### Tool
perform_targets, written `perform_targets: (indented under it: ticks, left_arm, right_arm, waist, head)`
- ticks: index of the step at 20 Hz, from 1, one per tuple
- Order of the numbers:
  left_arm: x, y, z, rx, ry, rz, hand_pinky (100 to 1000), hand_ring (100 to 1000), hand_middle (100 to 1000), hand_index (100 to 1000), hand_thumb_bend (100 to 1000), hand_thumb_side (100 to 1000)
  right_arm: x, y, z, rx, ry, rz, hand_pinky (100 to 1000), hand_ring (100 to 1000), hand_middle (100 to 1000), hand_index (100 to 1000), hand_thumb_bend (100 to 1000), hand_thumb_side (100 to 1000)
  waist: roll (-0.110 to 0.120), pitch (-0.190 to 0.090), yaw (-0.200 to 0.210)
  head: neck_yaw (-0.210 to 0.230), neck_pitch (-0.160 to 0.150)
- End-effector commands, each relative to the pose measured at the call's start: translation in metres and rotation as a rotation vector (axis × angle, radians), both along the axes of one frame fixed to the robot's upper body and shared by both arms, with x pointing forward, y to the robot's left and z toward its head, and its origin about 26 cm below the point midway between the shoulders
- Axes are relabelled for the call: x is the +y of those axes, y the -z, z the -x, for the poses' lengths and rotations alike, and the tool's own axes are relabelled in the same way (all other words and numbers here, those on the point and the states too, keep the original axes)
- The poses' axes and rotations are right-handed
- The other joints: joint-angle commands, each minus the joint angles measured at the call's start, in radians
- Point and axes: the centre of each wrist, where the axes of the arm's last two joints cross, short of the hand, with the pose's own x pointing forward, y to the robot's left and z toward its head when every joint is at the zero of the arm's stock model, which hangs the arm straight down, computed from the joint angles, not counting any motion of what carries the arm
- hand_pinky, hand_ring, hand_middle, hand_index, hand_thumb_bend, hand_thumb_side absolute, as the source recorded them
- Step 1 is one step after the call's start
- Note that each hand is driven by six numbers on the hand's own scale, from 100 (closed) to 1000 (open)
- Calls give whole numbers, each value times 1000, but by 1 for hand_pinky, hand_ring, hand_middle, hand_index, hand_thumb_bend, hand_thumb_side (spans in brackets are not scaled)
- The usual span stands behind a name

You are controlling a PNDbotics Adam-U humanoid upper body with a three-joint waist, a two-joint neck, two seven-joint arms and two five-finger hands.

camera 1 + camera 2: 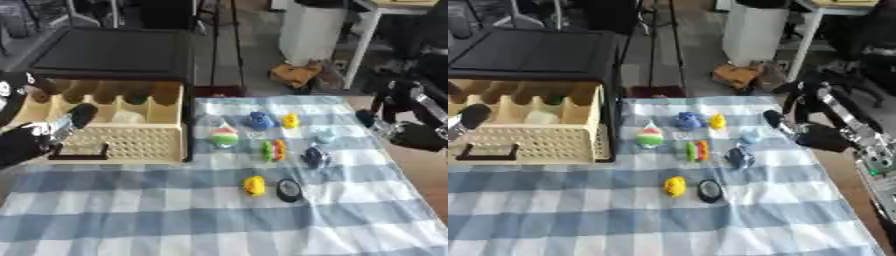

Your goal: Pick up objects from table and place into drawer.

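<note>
Small toys, among them a yellow toy (254, 185) and a black disc (289, 190), are lying on the checked cloth (131, 210) beside the open drawer (122, 142). Left hand (52, 131) is hovering over the drawer, right hand (798, 127) at the cloth's edge; left finger state cannot be told, right fingers are partly open.

drawer (122, 142): cream, pulled open at your left, divided compartments (one holds a pale lump)
objects (271, 150): small colourful pieces scattered on the checked cloth, right of the drawer
yellow piece (254, 185): nearest you, beside a dark round piece (289, 190)
</note>
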Motion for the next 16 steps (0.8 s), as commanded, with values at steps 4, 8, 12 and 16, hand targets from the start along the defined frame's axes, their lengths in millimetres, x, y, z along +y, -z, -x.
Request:
perform_targets:
  ticks: [4,8,12,16]
  left_arm:
    - [-2,-10,3,-61,43,55,100,100,100,666,715,1000]
    - [-3,-10,3,-56,55,62,100,100,100,667,711,1000]
    - [-4,-9,2,-52,61,63,100,100,100,667,707,1000]
    - [-5,-9,2,-48,67,66,100,100,100,666,704,1000]
  right_arm:
    - [1,-14,-9,25,-60,177,232,313,469,760,554,471]
    - [6,-12,-14,49,-99,240,232,310,479,756,587,441]
    - [11,-10,-20,67,-125,294,233,307,490,756,618,415]
    - [16,-10,-25,78,-147,327,232,302,492,755,621,406]
  waist:
    - [3,-15,4]
    - [4,-17,7]
    - [4,-17,10]
    - [3,-17,13]
  head:
    - [-6,6]
    - [-8,6]
    - [-10,7]
    - [-12,8]
